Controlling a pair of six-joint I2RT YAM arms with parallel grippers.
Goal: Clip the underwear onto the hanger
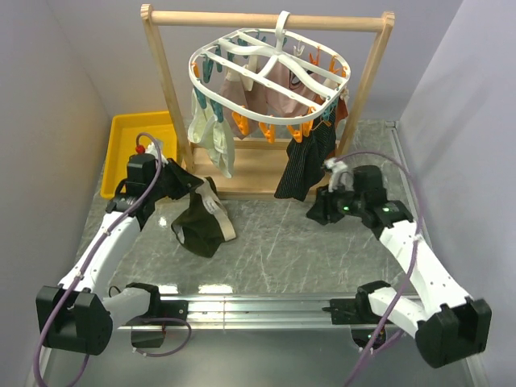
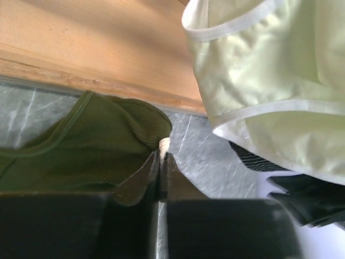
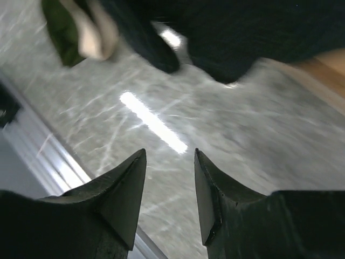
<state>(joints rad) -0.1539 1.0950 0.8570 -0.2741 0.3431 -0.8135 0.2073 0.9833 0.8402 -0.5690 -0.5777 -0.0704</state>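
The olive-green underwear [image 1: 200, 224] with a beige waistband [image 1: 211, 196] hangs crumpled from my left gripper, low over the table left of centre. In the left wrist view the left gripper [image 2: 161, 152] is shut on the waistband edge, with the green fabric [image 2: 81, 151] to its left. The white oval hanger [image 1: 270, 72] with orange and teal clips hangs from the wooden rail, above and right of the left gripper. My right gripper [image 1: 316, 213] is low over the table right of centre; in its wrist view it is open and empty [image 3: 170, 154]. The underwear shows blurred in the right wrist view [image 3: 70, 29].
A wooden rail frame [image 1: 266, 18] stands at the back on a wooden base [image 2: 81, 48]. A pale yellow-green garment [image 1: 211, 133], a pinkish-beige garment [image 1: 278, 89] and a black ribbed garment [image 1: 305, 165] hang from the hanger. A yellow tray [image 1: 133, 149] sits back left.
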